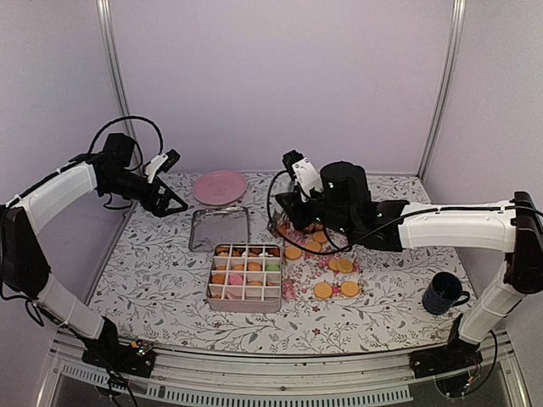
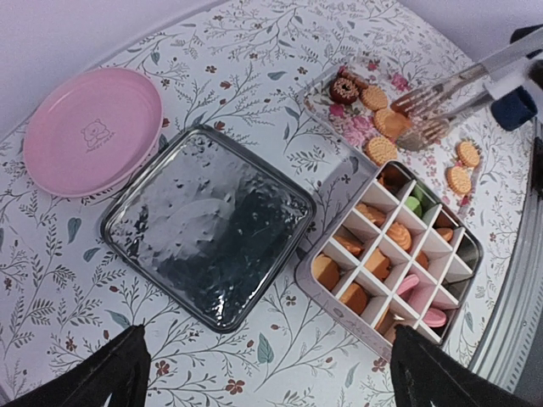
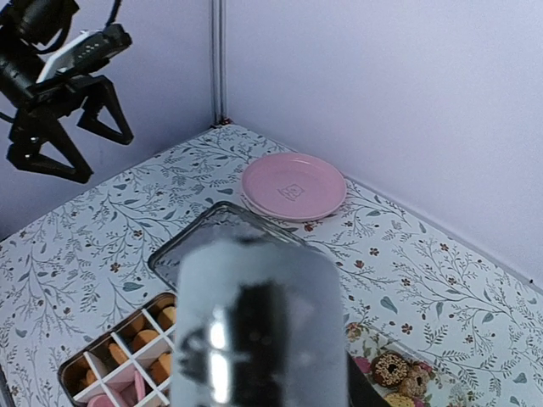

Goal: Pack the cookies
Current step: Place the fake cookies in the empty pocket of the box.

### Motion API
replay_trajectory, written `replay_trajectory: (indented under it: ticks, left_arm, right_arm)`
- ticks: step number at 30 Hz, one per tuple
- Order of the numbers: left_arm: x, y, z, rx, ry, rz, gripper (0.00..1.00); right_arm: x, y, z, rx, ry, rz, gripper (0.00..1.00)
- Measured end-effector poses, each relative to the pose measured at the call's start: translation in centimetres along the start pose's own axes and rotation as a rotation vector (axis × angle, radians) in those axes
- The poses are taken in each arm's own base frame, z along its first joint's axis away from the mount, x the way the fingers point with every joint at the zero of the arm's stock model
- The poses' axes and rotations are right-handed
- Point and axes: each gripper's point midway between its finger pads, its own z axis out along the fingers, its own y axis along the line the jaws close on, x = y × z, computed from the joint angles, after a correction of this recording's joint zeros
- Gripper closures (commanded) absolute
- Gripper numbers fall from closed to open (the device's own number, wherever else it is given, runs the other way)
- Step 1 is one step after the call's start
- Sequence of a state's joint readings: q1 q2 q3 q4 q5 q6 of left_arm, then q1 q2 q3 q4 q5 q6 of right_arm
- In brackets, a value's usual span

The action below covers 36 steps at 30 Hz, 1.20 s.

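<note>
Hovering wide open with nothing in it, the left gripper (image 1: 172,203) is hanging at 10 o'clock of the divided box (image 1: 244,307). The right gripper (image 2: 405,121) is high over the loose cookies (image 1: 322,290), which are lying on a flowered tray (image 2: 361,127) at 3 o'clock of the box. Its fingers are holding metal tongs with the tips at an orange cookie; can't tell if the tongs are gripping it. More cookies are filling box compartments. A silver lid (image 1: 220,229) is lying at the box's 12 o'clock.
</note>
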<state>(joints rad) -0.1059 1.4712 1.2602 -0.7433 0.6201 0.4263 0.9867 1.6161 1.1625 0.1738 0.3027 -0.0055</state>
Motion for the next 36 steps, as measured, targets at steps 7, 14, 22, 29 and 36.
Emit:
replay_trajectory:
  ticks: [7, 14, 22, 29, 36]
  left_arm:
    - [0.1, 0.0, 0.0, 0.0, 0.002, 0.0, 0.01]
    - [0.3, 0.1, 0.1, 0.001, 0.005, -0.005, 0.01]
    - [0.3, 0.1, 0.1, 0.0, 0.004, -0.005, 0.01]
    - [0.3, 0.1, 0.1, 0.0, 0.005, -0.006, 0.01]
    - [0.3, 0.1, 0.1, -0.002, 0.006, -0.005, 0.01]
  right_arm:
    - [-0.7, 7.2, -3.1, -0.195, -0.004, 0.008, 0.89]
    - [1.1, 12.3, -5.2, -0.333, 0.065, 0.013, 0.89]
    - [2.2, 13.1, -5.6, -0.358, 0.107, 0.035, 0.86]
    - [3.1, 13.1, -5.6, -0.358, 0.127, 0.043, 0.74]
    - [3.4, 13.1, -5.6, -0.357, 0.133, 0.041, 0.68]
